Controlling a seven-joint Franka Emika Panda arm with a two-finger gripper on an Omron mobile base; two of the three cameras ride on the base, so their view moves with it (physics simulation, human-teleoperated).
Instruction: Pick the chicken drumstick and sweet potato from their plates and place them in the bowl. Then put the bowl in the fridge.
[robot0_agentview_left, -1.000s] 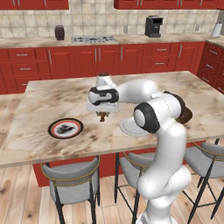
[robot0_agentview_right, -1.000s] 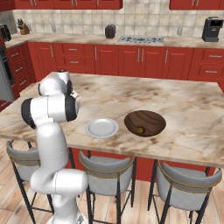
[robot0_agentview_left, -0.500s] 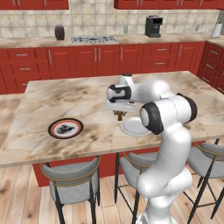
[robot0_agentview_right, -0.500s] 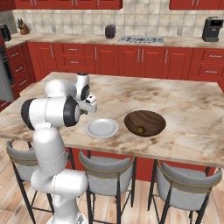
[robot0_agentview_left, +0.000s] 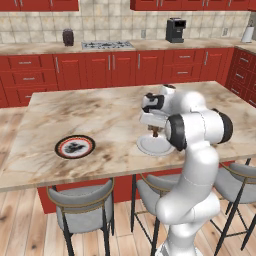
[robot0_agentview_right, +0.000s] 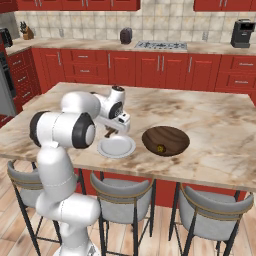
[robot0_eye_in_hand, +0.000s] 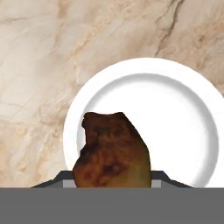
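**Chicken drumstick held over the pale plate**

Marble tabletop (robot0_agentview_left: 100, 115) of the kitchen island carries everything. Above it the end effector (robot0_agentview_right: 111, 133) is closed on the chicken drumstick (robot0_eye_in_hand: 111, 151), a dark brown, rough lump with an orange tinge low down, hanging just over the plain pale plate (robot0_eye_in_hand: 175, 127). Beside that plate sits the dark wood-grain bowl (robot0_agentview_right: 165, 140), with the small yellow-brown sweet potato (robot0_agentview_right: 160, 148) lying inside it. Well apart, the black-rimmed plate (robot0_agentview_left: 75, 147) with its red ring lies flat
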